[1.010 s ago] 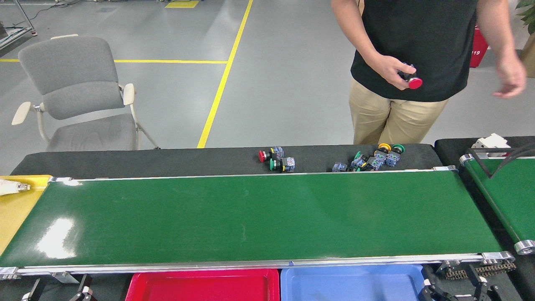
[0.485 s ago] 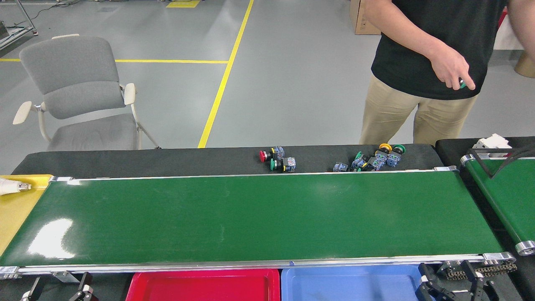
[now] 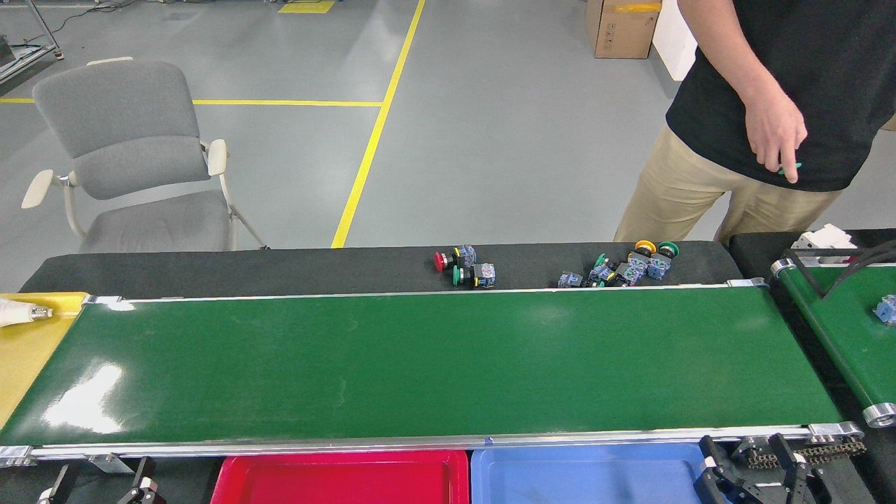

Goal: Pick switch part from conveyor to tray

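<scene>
Both claws, left (image 3: 143,479) and right (image 3: 745,472), were seen low at the near edge, state untellable. Red tray (image 3: 343,479) and blue tray (image 3: 588,476) held nothing. Conveyor (image 3: 434,364) lay bare; switch parts (image 3: 465,267) sat beyond on the desk (image 3: 280,269). Nothing was picked yet.

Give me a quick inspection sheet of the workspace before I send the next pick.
Surface: main conveyor bare, no switch part on it.
Job's things: switch parts sit off the belt on the black ledge, a pair and a cluster; one blue part on the second belt. Red tray and blue tray look empty where visible.
Clutter: yellow tray at the left end with a white item.
End effectors: left end effector and right end effector low at the near edge, state unclear.
Cables: black cable at right.
Surroundings: person's hand holding something green; grey chair; cardboard box.
</scene>
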